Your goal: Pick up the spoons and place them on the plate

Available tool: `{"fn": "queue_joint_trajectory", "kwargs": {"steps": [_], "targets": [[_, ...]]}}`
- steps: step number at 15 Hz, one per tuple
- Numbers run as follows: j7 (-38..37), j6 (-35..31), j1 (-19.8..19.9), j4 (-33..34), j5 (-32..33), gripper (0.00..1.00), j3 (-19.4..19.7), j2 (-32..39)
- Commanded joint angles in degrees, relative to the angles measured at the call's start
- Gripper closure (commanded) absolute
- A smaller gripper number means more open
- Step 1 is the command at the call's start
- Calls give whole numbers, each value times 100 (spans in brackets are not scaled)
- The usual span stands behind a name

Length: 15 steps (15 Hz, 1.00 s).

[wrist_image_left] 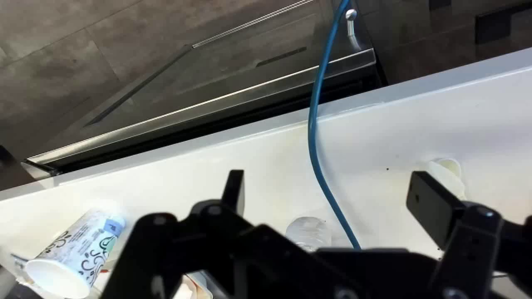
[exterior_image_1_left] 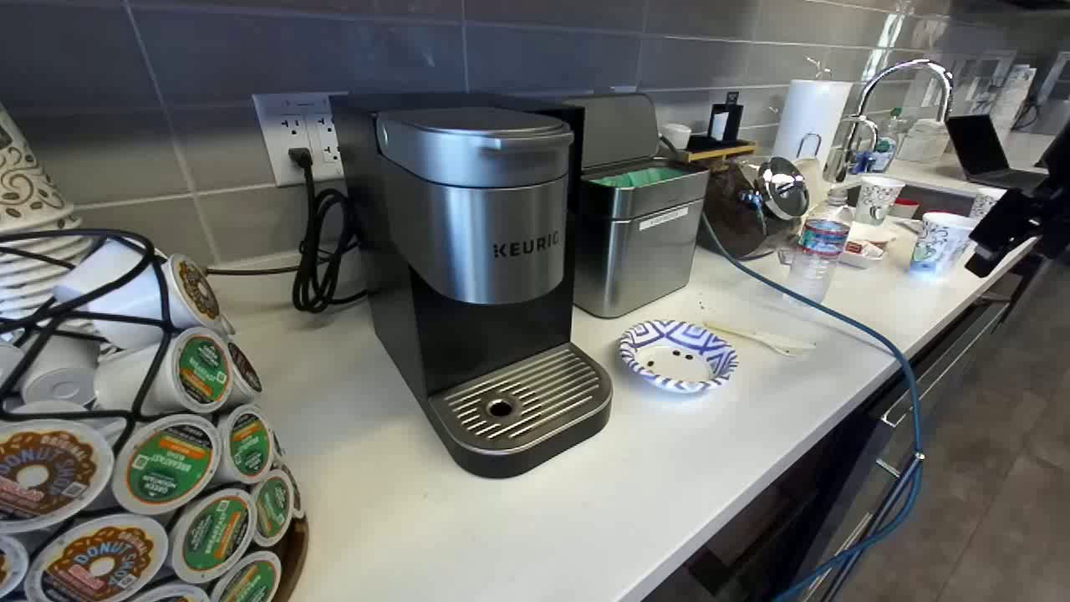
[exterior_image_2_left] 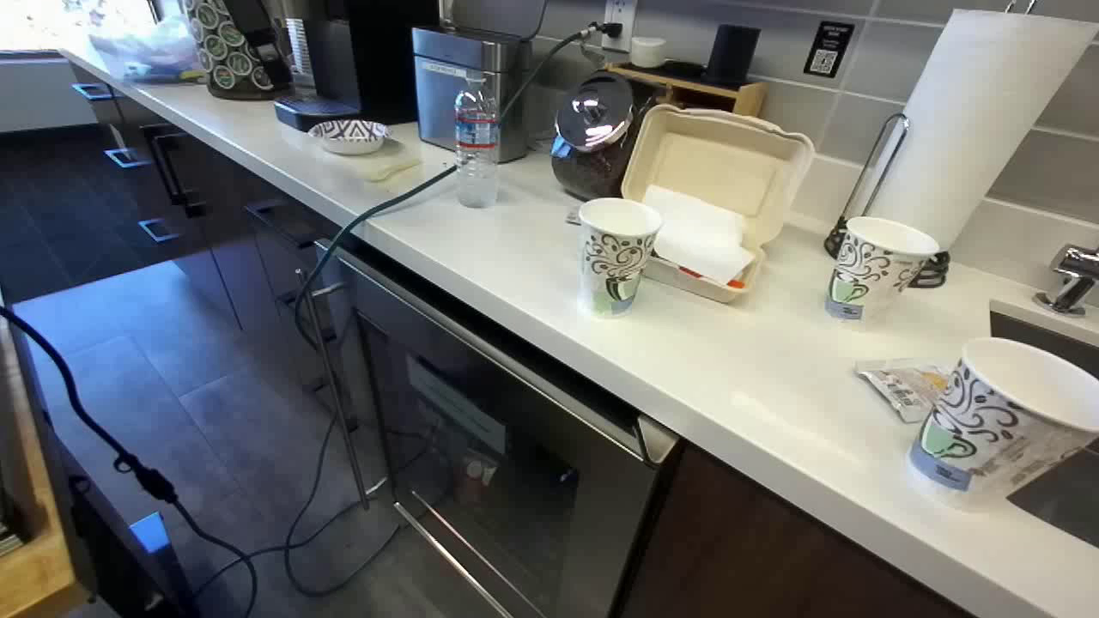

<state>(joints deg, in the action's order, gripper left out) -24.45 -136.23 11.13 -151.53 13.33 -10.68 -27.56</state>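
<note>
Hanging well apart from the spoons (wrist_image_left: pixel 447 177), gripper (wrist_image_left: pixel 326 190) spread wide and empty.

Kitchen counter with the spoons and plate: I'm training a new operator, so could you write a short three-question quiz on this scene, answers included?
1. Multiple choice: where do the pale spoons lie?
A) inside a paper cup
B) on the counter, beside the plate
C) on the drip tray

2. True or false: in the wrist view, the gripper stands open.

3. Fill in: the front of the coffee maker bears the word ____.

Key: 1 B; 2 true; 3 KEURIG.
</note>
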Motion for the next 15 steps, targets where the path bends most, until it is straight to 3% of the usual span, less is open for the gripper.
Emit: {"fn": "queue_joint_trajectory", "kwargs": {"steps": [1,7,11,15], "targets": [[-42,22,-98,8,61,0,98,8],[-41,22,-98,8,61,0,98,8],[176,-779,-68,655,890,0,-204,821],[1036,-1247,-418,1491,988,0,-50,1920]]}}
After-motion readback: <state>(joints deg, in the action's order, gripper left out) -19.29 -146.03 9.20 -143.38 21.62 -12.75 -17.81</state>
